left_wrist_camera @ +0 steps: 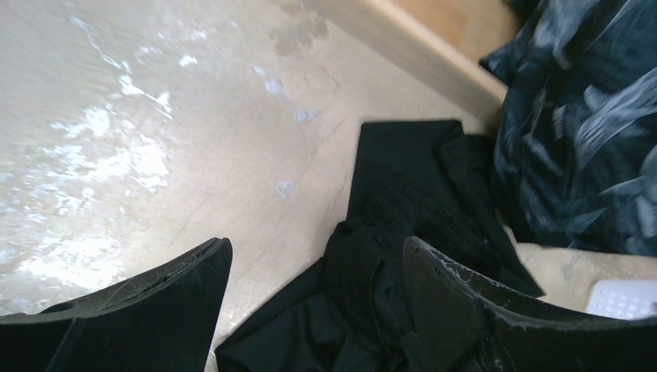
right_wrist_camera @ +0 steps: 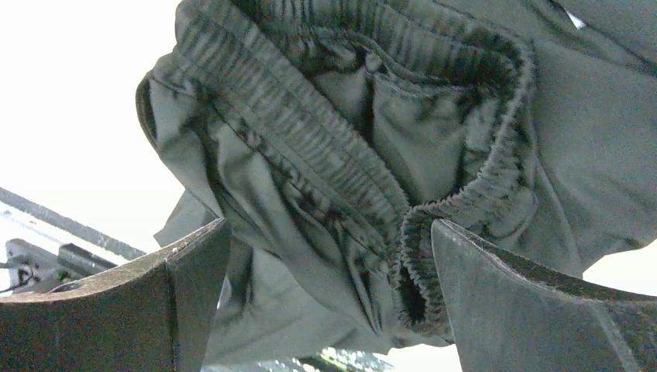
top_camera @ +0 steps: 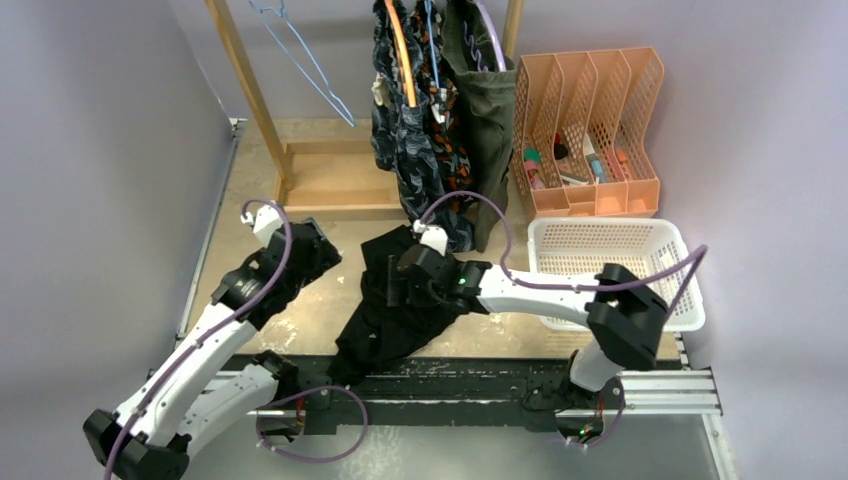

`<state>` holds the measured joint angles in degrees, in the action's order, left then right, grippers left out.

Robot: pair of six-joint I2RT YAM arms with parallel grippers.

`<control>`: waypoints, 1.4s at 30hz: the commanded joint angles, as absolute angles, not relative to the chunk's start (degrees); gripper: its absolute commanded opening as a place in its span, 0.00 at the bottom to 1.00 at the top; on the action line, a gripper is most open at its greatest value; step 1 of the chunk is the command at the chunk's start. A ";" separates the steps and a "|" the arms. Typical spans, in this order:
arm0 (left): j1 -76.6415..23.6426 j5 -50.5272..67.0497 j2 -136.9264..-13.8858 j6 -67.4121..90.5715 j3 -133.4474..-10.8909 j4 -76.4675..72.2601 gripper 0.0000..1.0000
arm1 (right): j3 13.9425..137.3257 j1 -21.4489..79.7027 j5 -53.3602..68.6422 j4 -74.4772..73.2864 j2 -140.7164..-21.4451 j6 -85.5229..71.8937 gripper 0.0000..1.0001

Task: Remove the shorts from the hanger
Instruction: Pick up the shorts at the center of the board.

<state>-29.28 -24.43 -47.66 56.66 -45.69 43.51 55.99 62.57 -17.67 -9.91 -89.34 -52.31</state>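
My right claw [right_wrist_camera: 327,232] stood with its jaws wide apart over the black shorts [top_camera: 385,320]. The bunched elastic waistband lay between them and touched one finger, with nothing clamped. That pair lay crumpled on the table [top_camera: 300,310] at the middle of the frame, off the rack. My left claw [left_wrist_camera: 316,248] hung spread too, holding nothing, above the table just left of the same cloth. At the upper middle, the wavy navy shorts [top_camera: 400,140], the orange-blotched shorts [top_camera: 455,140] and the olive shorts [top_camera: 490,110] hung on the wooden rack [top_camera: 245,80]. I judged one pair done and three left, and the step in hand to be moving my open right claw in to grasp the black pair. Next I would need to close my right claw on the black shorts.
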 commanded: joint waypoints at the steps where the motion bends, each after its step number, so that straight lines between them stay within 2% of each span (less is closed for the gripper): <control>1: -29.00 -35.38 -41.42 58.67 -51.42 48.09 0.81 | 64.05 64.08 -24.26 -13.63 -95.92 -48.91 0.99; 7: -29.09 -41.55 -35.06 58.63 -54.95 52.87 0.81 | 69.77 64.84 -28.81 -20.77 -106.15 -46.56 1.00; 14: -29.09 -44.22 -34.35 57.59 -59.56 57.13 0.80 | 67.73 65.33 -28.82 -24.78 -113.54 -49.50 0.99; 18: -29.09 -45.40 -31.94 57.82 -59.14 56.75 0.80 | 62.75 65.39 -31.07 -24.88 -113.24 -53.05 0.77; 26: -29.09 -43.51 -30.10 58.37 -56.49 54.13 0.80 | 57.68 68.17 -35.83 -20.12 -104.45 -51.66 0.30; 29: -29.09 -42.34 -30.90 58.53 -56.21 53.89 0.80 | 56.89 68.25 -36.29 -19.24 -102.39 -52.98 0.04; 34: -29.09 -40.79 -32.01 52.99 -55.62 52.04 0.80 | 54.56 68.29 -37.87 -17.05 -95.29 -54.29 0.02; 38: -29.09 -44.70 -35.34 48.47 -58.60 55.45 0.82 | 52.90 68.29 -41.14 -17.55 -89.23 -56.68 0.00; 42: -29.09 -40.83 -37.96 46.00 -58.27 53.79 0.84 | 51.60 68.29 -43.70 -16.50 -81.45 -55.65 0.00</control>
